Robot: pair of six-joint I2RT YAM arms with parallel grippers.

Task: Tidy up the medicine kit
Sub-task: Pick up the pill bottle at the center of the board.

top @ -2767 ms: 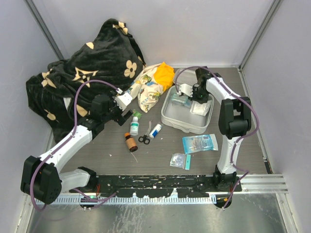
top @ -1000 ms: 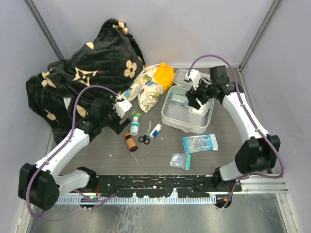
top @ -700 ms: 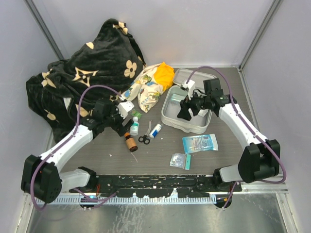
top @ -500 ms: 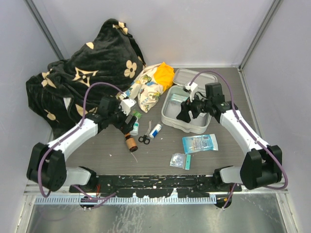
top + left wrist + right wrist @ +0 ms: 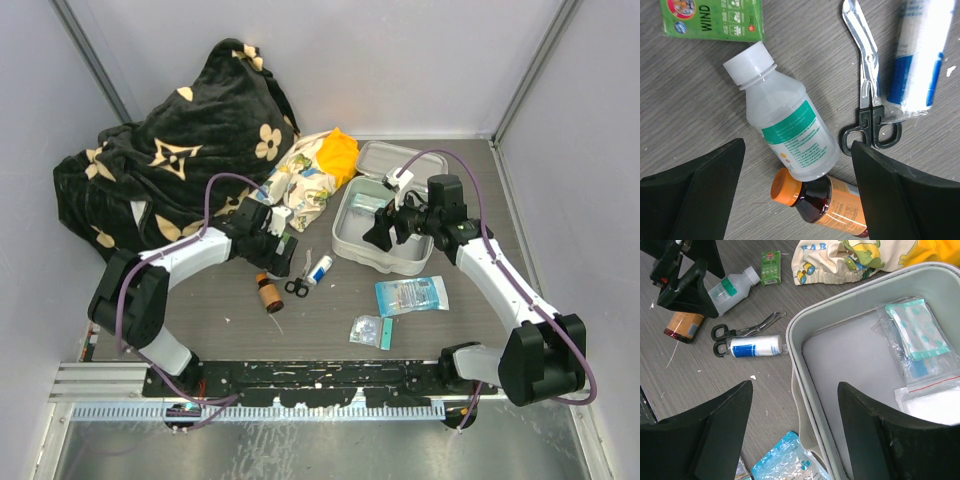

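Moved: left gripper (image 5: 795,167) is now brought over the clear bottle (image 5: 790,130), fingers wide, nothing held.
Right gripper (image 5: 795,412): fingers wide, empty, above the medicine kit (image 5: 798,370).
Packed: sachets (image 5: 914,330) only.
Unpacked: clear bottle, brown bottle (image 5: 827,202), scissors (image 5: 867,100), tube (image 5: 917,55), mid-table.

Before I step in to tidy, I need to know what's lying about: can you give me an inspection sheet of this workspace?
Surface: dark wood-grain table, strewn with supplies.
Job's things: medicine kit open, bagged sachets inside.
Clutter: clear bottle, amber bottle, scissors, tube, green box, blue packet, smaller packet loose; floral bundle and black blanket behind.
End effectors: left end effector open, straddling the clear bottle; right end effector open above the kit's rim.
Cables: purple cable arching over each arm.
Surroundings: grey walls; nothing else seen.
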